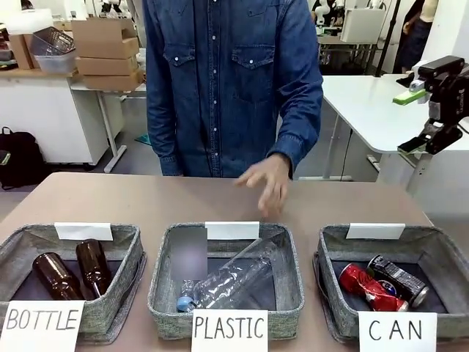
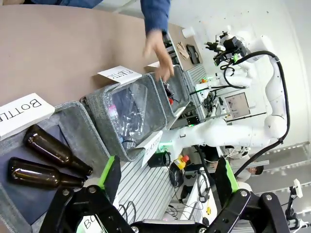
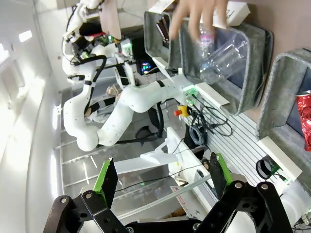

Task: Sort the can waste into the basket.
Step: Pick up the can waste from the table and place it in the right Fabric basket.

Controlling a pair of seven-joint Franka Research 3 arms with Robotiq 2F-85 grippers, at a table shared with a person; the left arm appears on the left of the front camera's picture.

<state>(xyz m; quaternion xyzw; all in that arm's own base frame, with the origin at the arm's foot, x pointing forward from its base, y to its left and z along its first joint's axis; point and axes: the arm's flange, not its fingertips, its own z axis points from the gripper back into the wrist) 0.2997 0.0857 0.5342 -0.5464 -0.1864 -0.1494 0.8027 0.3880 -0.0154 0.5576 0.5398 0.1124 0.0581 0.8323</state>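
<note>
1. Both cans lie inside the grey fabric basket with the white "CAN" card (image 1: 432, 253): the crushed red metal can (image 1: 362, 284) and, touching it, the black can with silver ends (image 1: 399, 279). The sorting looks done.
2. The left gripper (image 2: 167, 178) and the right gripper (image 3: 159, 178) are spread and hold nothing.
3. Beyond the basket, a person's hand (image 1: 265, 182) is blurred; the basket's floor is partly hidden.
</note>
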